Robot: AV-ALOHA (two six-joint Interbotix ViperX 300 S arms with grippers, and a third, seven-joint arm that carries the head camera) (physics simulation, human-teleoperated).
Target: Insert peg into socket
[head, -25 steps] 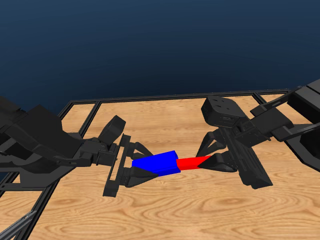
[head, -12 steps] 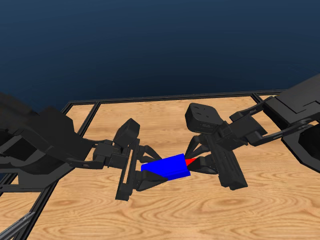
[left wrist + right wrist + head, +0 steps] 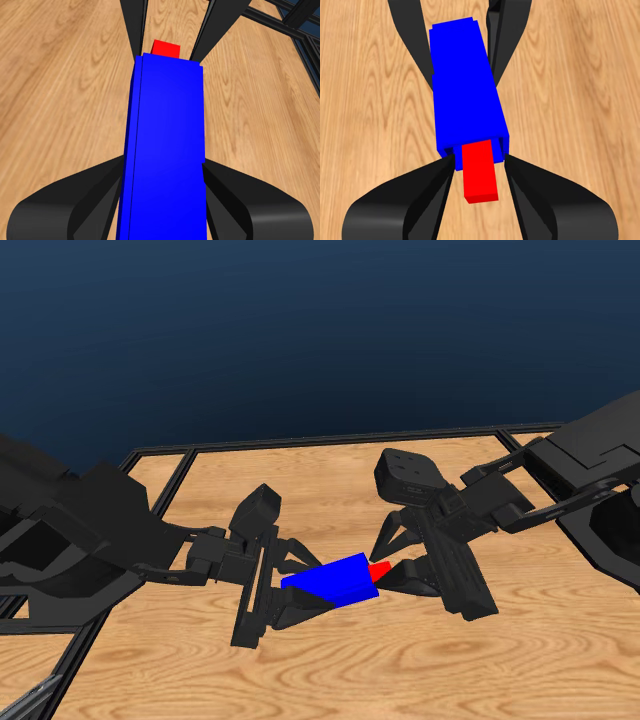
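Blue socket hangs above the wooden table, clamped between the jaws of the left gripper. Most of the red peg is sunk into the socket's open end; only a short stub shows. The right gripper stands open around that stub, its jaws touching or just beside the socket's end face. A black frame borders the table. Neither arm's base is visible, and the peg's buried length is hidden.

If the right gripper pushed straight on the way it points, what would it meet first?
Most likely the bright blue rectangular socket block: the right gripper stands open around the thin red peg bar, already partly inside it, with its jaws nearly at the block's end.
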